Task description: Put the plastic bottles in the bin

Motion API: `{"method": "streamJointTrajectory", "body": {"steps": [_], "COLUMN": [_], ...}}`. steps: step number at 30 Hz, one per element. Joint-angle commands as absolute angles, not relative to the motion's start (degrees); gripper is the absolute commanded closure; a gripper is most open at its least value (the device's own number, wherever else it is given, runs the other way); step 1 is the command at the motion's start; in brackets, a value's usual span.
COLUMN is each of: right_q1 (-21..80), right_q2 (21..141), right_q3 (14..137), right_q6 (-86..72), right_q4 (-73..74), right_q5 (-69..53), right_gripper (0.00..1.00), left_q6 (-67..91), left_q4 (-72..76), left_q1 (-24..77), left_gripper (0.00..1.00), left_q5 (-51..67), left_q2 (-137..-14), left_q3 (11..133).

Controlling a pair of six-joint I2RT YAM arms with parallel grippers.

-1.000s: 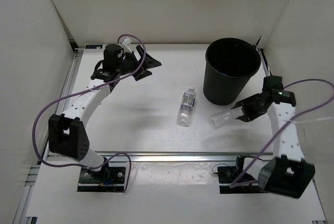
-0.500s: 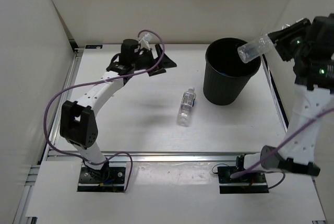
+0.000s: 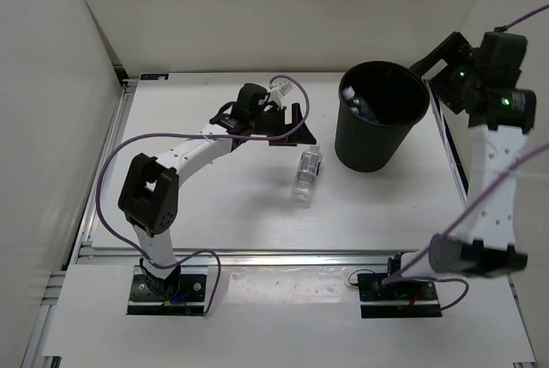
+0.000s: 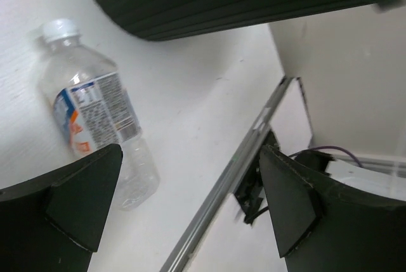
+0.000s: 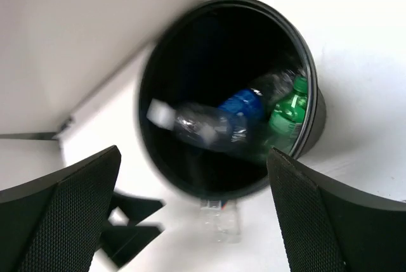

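Bottle [image 3: 306, 177] with blue label lies on the surface [image 3: 214, 205] at 5 o'clock of the nearer, released left claw [image 3: 287, 123], axis running 1 to 7, cap at 1; right claw [image 3: 437, 72] hangs open, empty, over the bin [image 3: 377, 145].

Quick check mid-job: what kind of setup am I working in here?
Probably a lab test cell, not a home: plain white walls box in a white table edged with aluminium rail.
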State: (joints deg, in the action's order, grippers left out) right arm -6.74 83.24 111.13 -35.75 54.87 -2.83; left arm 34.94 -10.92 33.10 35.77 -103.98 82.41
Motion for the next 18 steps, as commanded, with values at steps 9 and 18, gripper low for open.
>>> {"method": "streamJointTrajectory", "body": {"steps": [9,18], "right_q1": [-6.9,-6.9], "right_q2": [67.5,64.8], "right_q3": [102.9,102.9], "right_q6": [-34.9,-33.8], "right_q4": [52.4,55.2], "right_q5": [-6.8,-6.8], "right_gripper": [0.01,0.01], "left_q6": [27.2,25.9], "left_q4": [-16.1,-17.7], "left_q1": [35.1,35.6], "left_gripper": [0.0,0.0], "left_q5": [31.6,31.8], "left_q2": [-114.6,-122.3], "left_q3": [85.2,90.4]}}
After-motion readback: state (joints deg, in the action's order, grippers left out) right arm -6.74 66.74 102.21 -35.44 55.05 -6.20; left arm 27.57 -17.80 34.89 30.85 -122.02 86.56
